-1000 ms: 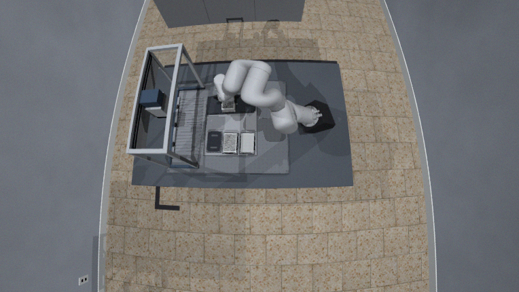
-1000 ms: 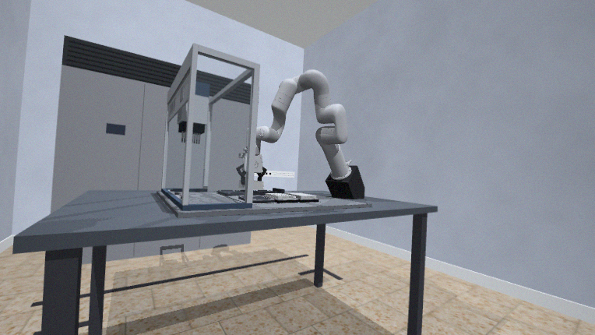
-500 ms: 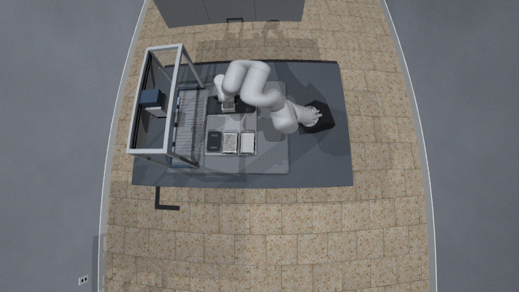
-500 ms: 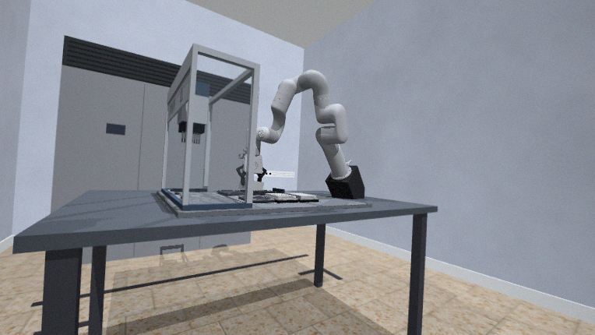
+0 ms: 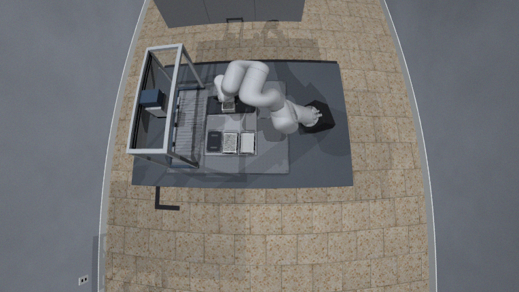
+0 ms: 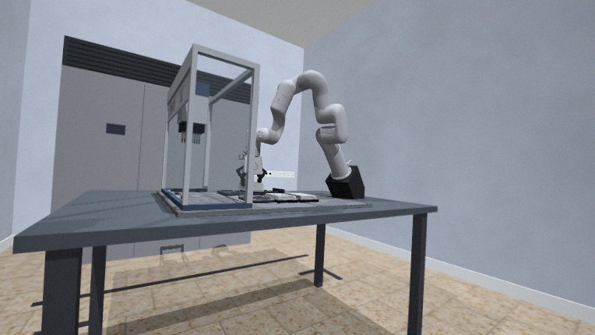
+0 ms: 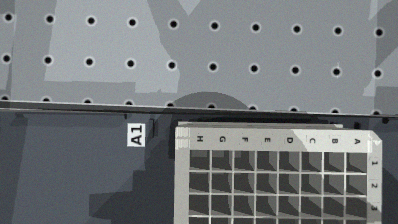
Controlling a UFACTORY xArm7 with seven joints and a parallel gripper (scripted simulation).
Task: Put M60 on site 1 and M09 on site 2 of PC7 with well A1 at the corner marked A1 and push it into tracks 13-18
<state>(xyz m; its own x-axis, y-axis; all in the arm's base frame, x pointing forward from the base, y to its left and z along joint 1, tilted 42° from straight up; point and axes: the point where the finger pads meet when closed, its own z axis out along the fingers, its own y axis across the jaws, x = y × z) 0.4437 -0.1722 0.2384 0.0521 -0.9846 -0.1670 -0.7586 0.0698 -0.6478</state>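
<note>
One deep-well block, M09 (image 7: 280, 175), hangs clamped between the fingers (image 6: 251, 174) of the arm, which stand spread almost to their full width across the block's body. The wrist view shows its square wells and its row letters H to A running left to right along the near rim, with column numbers down the right side, so its well A1 sits at the right corner. The block hangs over the dark plate carrier PC7 (image 5: 214, 105). A white A1 label (image 7: 136, 135) on the carrier lies just beside the block's left corner, at the H end. Whether the block touches the carrier cannot be told; in the exterior view the fingers sit a little above the deck.

Relative to the carrier, the loading rails (image 5: 189, 123) lie on the side away from the arm's base. The row of nests lies beside the carrier: the one nearest the rails is dark and open (image 5: 213, 140), the middle one holds M06 (image 5: 229, 142), and the one nearest the arm holds the pale M60 (image 5: 247, 142). All stand on the grey tabletop (image 6: 124, 216).
</note>
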